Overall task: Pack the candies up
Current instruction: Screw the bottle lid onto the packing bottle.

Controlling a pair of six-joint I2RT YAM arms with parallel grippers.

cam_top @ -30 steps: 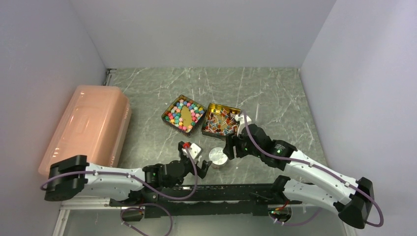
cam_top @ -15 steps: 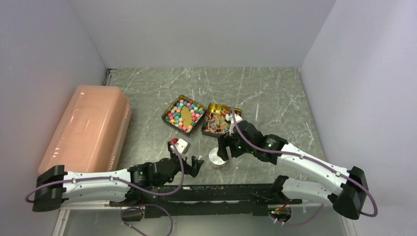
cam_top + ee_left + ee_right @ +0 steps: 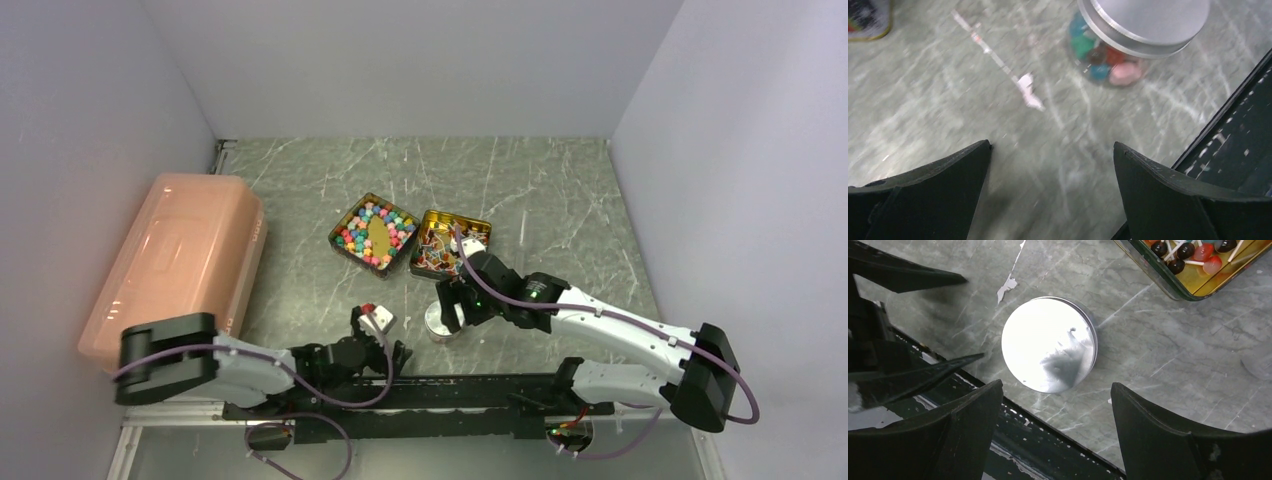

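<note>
Candies (image 3: 375, 232), tiny multicoloured lumps, fill square gold tin (image 3: 334, 238) beyond clear silver-lidded round jar (image 3: 1049, 351) (a few inside it). They look light, hard and rolly; pinch singly from above. Left pincer (image 3: 1052, 146) and right pincer (image 3: 1057, 386) are spread, empty, by jar.

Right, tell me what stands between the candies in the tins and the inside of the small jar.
The silver lid sits on the jar, closing its mouth, so candies from the tins cannot go in until it comes off. The right gripper hangs open over the lid, nothing visible between them.
</note>
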